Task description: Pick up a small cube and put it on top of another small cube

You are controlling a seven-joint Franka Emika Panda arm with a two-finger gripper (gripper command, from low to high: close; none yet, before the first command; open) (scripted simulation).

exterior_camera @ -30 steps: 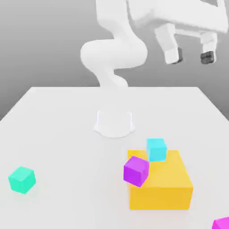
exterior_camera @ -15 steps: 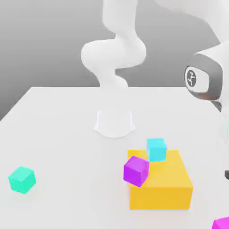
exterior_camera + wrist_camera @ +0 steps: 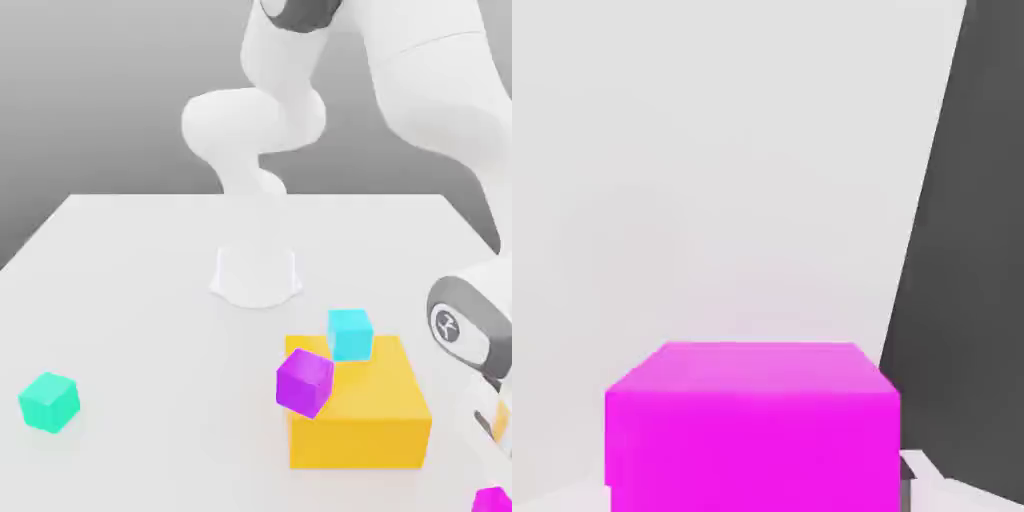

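The small cube [image 3: 492, 499] is magenta-pink and sits on the white table at the near right corner in the exterior view. My gripper [image 3: 490, 480] has come down right over it, with the wrist [image 3: 462, 327] just above. The hand view has the small cube [image 3: 752, 425] very close, and a dark fingertip [image 3: 907, 482] touches its side. The jaws are shut on the small cube, which rests on the table.
A large yellow block [image 3: 370, 425] stands left of my hand, with a cyan cube [image 3: 350, 333] on its far edge and a violet-purple cube [image 3: 304, 381] on its corner. A teal cube [image 3: 48, 401] lies far left. The arm's base [image 3: 257, 275] is mid-table. The table edge [image 3: 927, 250] runs close beside the small cube.
The arm swung down from high at the back right to the near right corner, onto the magenta cube. Its jaws went from open to shut. The other cubes stayed put.
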